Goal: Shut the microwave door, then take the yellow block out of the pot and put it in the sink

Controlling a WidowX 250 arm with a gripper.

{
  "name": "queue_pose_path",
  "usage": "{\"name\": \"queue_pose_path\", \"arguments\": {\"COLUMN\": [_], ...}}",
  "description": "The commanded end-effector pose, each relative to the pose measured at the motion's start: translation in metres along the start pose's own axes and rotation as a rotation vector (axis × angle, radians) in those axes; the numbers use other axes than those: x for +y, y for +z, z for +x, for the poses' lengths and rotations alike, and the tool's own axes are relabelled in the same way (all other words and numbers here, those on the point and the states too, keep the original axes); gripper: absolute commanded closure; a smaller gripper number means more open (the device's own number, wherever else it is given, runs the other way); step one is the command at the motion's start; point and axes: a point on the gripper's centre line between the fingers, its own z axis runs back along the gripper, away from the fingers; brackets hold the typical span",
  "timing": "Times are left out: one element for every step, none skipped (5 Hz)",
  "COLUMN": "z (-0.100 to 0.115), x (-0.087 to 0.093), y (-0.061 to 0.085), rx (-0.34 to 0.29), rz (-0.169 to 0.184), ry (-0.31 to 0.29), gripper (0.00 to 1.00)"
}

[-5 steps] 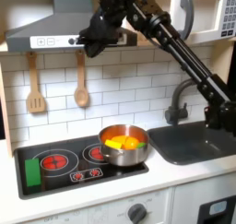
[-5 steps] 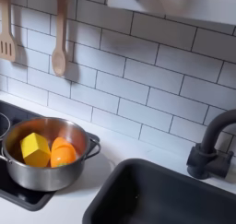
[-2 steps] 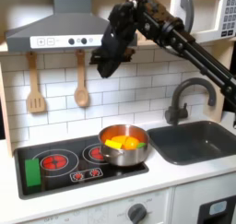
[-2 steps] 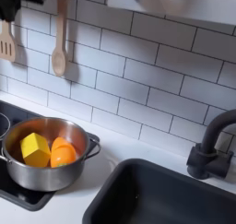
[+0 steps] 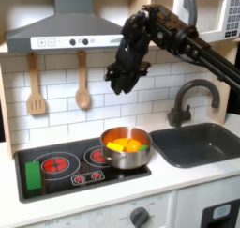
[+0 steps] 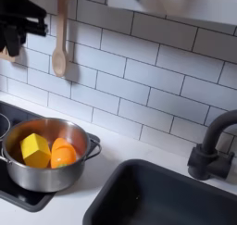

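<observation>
Gripper (image 5: 119,83) hangs in the air above the pot (image 5: 126,147), holding nothing.

In the first exterior view the arm reaches down from the upper right, past the closed microwave door (image 5: 204,14), and the gripper points down over open air well above the pot's rim; whether its jaws are spread or pressed together I cannot tell. In the second exterior view the gripper (image 6: 17,32) shows dark at the upper left edge. The yellow block (image 6: 35,149) lies inside the pot (image 6: 48,178) touching an orange piece (image 6: 63,154). The pot sits on the stove (image 5: 66,166) near its right edge; the sink (image 5: 202,144) lies just beside it, with the faucet (image 5: 180,104) behind.
</observation>
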Motion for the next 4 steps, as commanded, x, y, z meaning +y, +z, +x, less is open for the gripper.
{"name": "queue_pose_path", "arguments": {"z": [-0.03, -0.051, -0.064, -0.064], "x": [-0.013, -0.026, -0.046, -0.044], "y": [-0.007, -0.011, -0.014, -0.015], "rx": [0.073, 0.117, 0.141, 0.144], "rz": [-0.008, -0.033, -0.047, -0.047], "ry": [-0.035, -0.077, -0.139, -0.134], "gripper": [0.0, 0.0, 0.0, 0.0]}}
